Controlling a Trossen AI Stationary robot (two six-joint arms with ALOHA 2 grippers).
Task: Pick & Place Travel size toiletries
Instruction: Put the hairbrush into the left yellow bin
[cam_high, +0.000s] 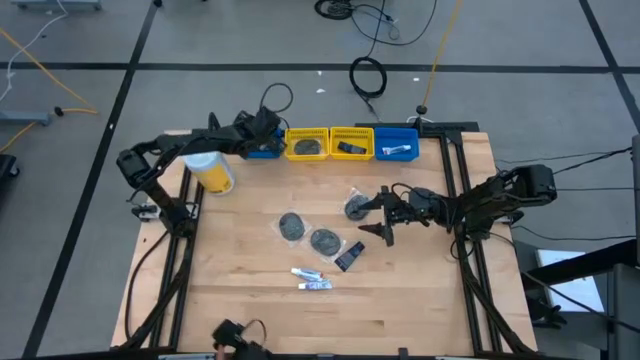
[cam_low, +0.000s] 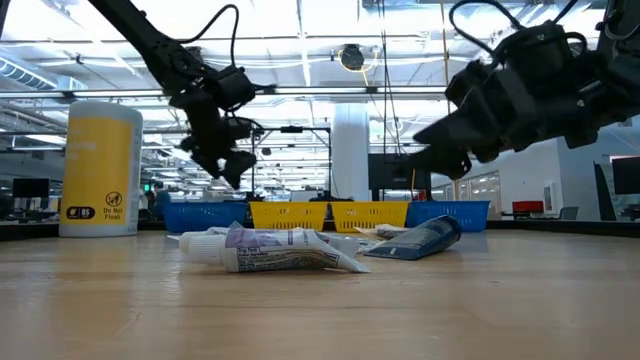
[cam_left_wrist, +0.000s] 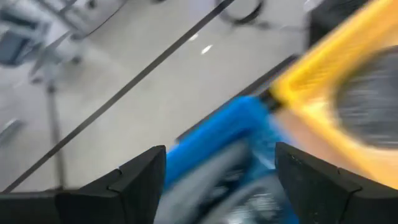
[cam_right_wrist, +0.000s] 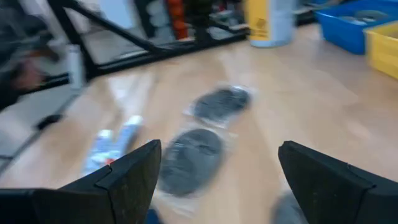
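Counter (cam_high: 420, 310) is carrying bins along its far edge; left hand (cam_high: 262, 140) is hovering spread over the far-left blue bin (cam_high: 263, 152). Right hand (cam_high: 385, 212), spread, is hanging mid-counter beside a wrapped disc (cam_high: 356, 208); it should be centring over the disc before closing. More discs (cam_high: 323, 240) and tubes (cam_high: 312, 278) are lying toward the near edge.

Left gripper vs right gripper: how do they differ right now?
The left gripper hangs over the leftmost blue bin at the table's back; the right gripper is mid-table beside a wrapped grey disc, farther back than the loose toiletries. Shared: both open, both empty.
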